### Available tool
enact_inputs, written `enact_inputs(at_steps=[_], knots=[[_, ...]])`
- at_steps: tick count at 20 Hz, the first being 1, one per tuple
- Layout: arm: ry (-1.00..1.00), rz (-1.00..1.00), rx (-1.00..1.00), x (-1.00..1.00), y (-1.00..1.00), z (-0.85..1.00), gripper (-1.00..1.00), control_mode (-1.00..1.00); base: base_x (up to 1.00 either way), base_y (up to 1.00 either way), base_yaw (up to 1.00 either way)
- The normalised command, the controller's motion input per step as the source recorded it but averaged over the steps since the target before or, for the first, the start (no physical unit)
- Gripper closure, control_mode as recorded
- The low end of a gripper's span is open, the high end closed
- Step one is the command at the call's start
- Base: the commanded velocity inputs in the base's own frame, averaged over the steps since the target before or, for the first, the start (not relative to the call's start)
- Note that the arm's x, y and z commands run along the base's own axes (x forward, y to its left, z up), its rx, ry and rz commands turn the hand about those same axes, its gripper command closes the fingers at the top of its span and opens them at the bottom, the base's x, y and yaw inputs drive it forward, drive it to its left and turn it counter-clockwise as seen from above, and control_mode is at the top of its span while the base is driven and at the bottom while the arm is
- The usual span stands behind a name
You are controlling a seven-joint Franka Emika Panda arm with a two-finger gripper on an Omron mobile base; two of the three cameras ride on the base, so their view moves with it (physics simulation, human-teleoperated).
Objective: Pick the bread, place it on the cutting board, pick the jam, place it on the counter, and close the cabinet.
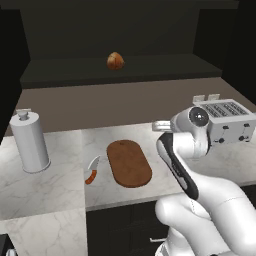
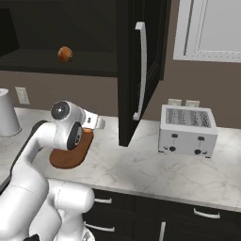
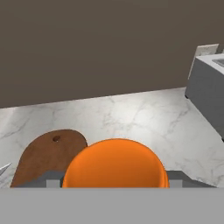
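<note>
1. We find the small orange jam jar (image 3: 116, 162) pinched between the fingers, above the white-grey veined marble counter (image 3: 144, 118).
2. The round golden-brown bread roll (image 1: 115, 61) sits on the cabinet shelf; the dark reddish-brown oval cutting board (image 1: 129, 162) lies bare.
3. We advise lowering the jar upright onto bare marble beside the board.

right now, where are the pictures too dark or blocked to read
Left base view: cabinet interior very dark, only the bread stands out. Right base view: counter evenly lit. Hand view: a close orange dome, likely the jam, blocks the lower middle.
</note>
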Motion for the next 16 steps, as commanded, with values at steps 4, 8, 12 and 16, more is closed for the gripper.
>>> enact_inputs(at_steps=[4,8,12,16], knots=[[0.0,0.0,0.0,0.0,-0.16,-0.42,1.0,-1.0,0.0,0.0,0.0],[0.0,0.0,0.0,0.0,-0.1,-0.42,1.0,-1.0,0.0,0.0,0.0],[0.0,0.0,0.0,0.0,-0.08,-0.41,1.0,-1.0,0.0,0.0,0.0],[0.0,0.0,0.0,0.05,-0.09,-0.31,1.0,-1.0,0.0,0.0,0.0]])
